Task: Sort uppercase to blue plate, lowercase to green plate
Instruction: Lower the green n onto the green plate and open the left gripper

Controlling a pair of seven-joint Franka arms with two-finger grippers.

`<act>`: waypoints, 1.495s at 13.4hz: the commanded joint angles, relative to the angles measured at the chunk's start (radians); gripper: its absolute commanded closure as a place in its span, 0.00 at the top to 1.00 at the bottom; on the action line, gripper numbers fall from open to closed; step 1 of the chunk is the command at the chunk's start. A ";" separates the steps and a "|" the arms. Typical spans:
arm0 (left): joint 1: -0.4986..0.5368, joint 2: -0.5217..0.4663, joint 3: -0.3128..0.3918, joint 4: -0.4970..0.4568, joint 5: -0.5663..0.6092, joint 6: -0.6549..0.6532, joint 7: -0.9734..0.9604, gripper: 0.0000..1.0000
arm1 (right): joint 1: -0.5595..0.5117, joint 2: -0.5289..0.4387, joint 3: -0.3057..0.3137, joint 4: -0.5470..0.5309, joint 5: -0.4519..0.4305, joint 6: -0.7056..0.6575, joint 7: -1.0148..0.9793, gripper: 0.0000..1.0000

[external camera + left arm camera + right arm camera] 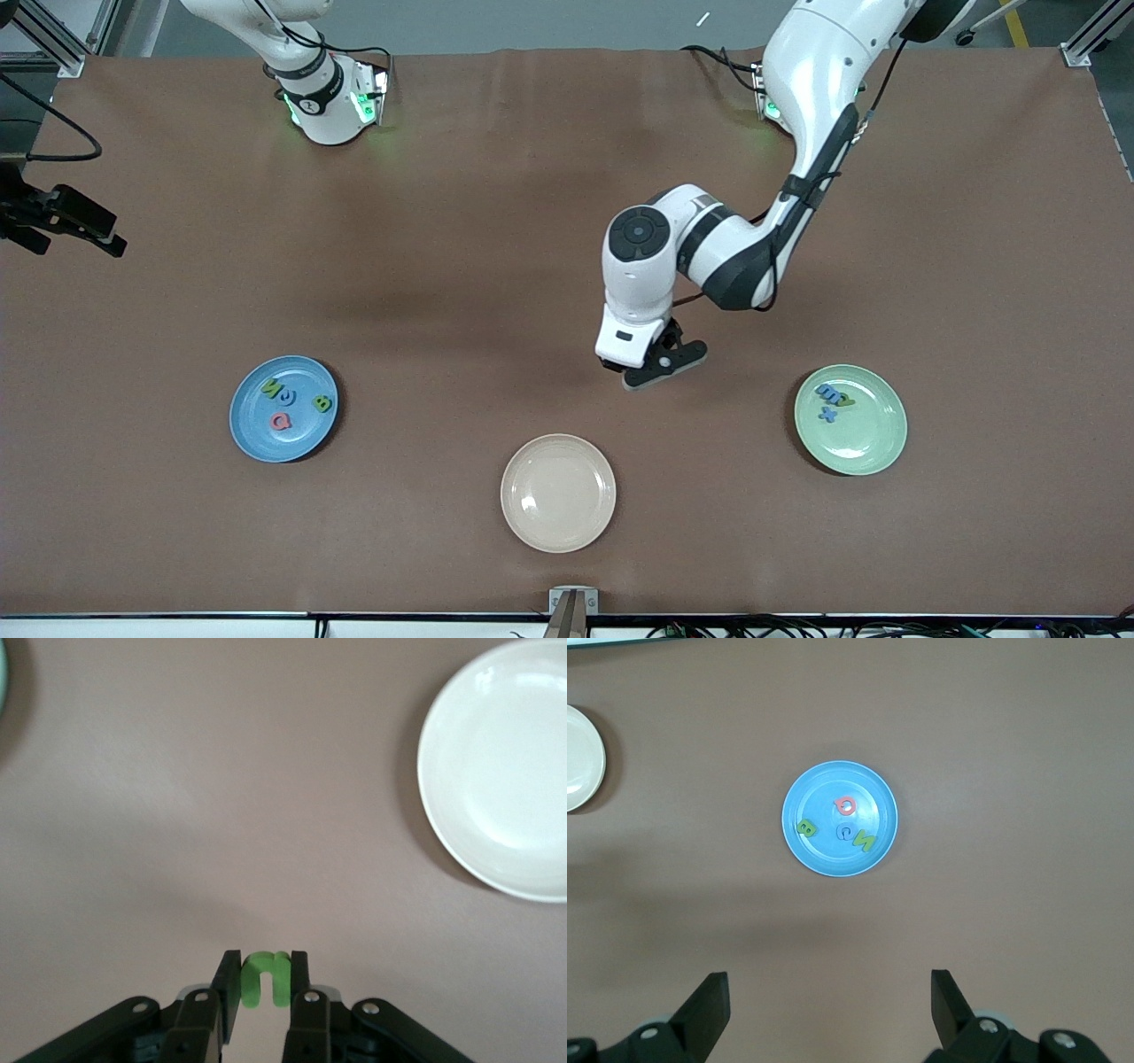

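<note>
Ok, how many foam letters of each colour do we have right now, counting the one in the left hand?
Green: 4 (N, B, p, u in the left hand)
Blue: 3 (blue G, m, x)
Pink-red: 1 (pink-red a)
Total: 8

A brown tabletop [461, 221] fills the view, grey floor [532, 22] past its edge.

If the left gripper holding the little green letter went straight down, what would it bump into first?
Probably just the bare brown table. The left gripper, shut on the green letter, points down at bare cloth, with the cream plate off to one side. It is a little way above the table.
</note>
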 commanded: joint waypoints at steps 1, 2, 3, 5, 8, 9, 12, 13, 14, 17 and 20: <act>0.051 -0.025 -0.006 -0.023 0.005 -0.014 0.049 0.00 | -0.026 -0.016 0.022 0.023 -0.011 -0.045 0.015 1.00; 0.085 -0.027 -0.007 -0.022 0.006 -0.014 0.078 0.00 | -0.024 -0.013 0.022 0.047 -0.009 -0.049 0.009 1.00; 0.109 -0.028 -0.007 -0.022 0.005 -0.014 0.117 0.00 | -0.023 -0.010 0.024 0.067 -0.012 -0.051 0.009 1.00; 0.183 -0.027 -0.007 -0.022 0.005 -0.016 0.199 0.00 | -0.027 -0.006 0.022 0.078 -0.012 -0.049 0.000 1.00; 0.286 0.018 -0.006 -0.019 0.006 -0.014 0.340 0.00 | -0.029 0.014 0.020 0.075 -0.012 -0.051 0.001 1.00; 0.316 0.030 -0.005 -0.022 0.014 -0.005 0.375 0.00 | -0.027 0.019 0.020 0.075 -0.015 -0.057 0.003 1.00; 0.398 0.044 -0.005 -0.025 0.013 -0.007 0.490 0.01 | -0.030 0.021 0.020 0.077 -0.015 -0.058 0.003 1.00; 0.442 0.044 -0.005 -0.041 0.008 -0.005 0.538 0.01 | -0.032 0.022 0.020 0.075 -0.015 -0.058 0.003 1.00; 0.477 0.045 -0.007 -0.046 0.010 -0.001 0.559 0.03 | -0.032 0.022 0.019 0.075 -0.017 -0.055 0.001 1.00; 0.530 0.062 -0.009 -0.046 0.000 0.007 0.603 0.99 | -0.038 0.027 0.019 0.075 -0.021 -0.060 0.003 1.00; 0.533 -0.002 -0.010 -0.081 -0.006 -0.002 0.633 1.00 | -0.033 0.027 0.019 0.075 -0.021 -0.069 0.011 1.00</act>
